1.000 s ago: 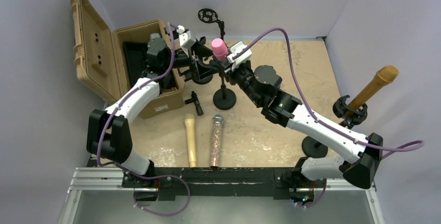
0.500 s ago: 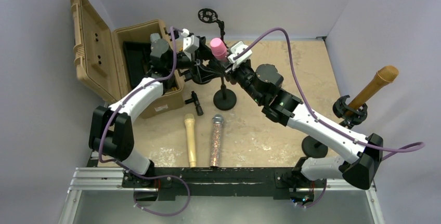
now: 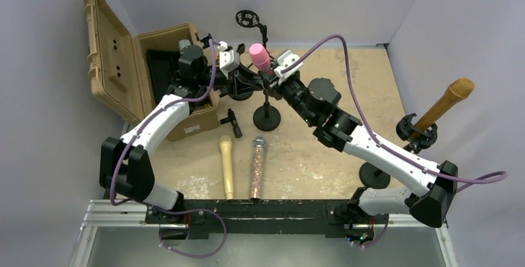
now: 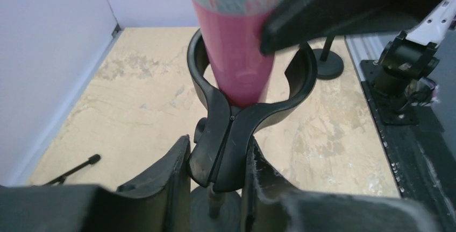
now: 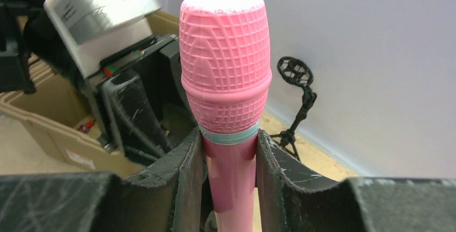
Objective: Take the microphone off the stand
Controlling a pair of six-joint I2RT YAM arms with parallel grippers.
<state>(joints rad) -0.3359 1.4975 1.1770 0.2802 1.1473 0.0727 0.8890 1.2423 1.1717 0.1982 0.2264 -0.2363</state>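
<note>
A pink microphone (image 3: 259, 56) stands upright in the black clip (image 4: 228, 129) of a stand with a round base (image 3: 267, 118). The clip's ring surrounds the pink handle (image 4: 236, 54). My left gripper (image 4: 215, 173) is shut on the clip's stem just below the ring, one finger on each side. My right gripper (image 5: 230, 156) is shut on the microphone's handle, right under the teal band and the ribbed pink head (image 5: 226, 65). In the top view the left gripper (image 3: 243, 76) and the right gripper (image 3: 273, 72) meet at the stand from either side.
An open tan case (image 3: 161, 75) sits at the left. A small tripod with a round mount (image 3: 249, 19) stands by the back wall. A cream microphone (image 3: 226, 165) and a glittery one (image 3: 257, 165) lie in front. A gold microphone (image 3: 444, 103) rests in a stand at right.
My left gripper has moved in toward the stand and closed on its clip. The right gripper has kept its hold on the pink microphone and shifted slightly up.
</note>
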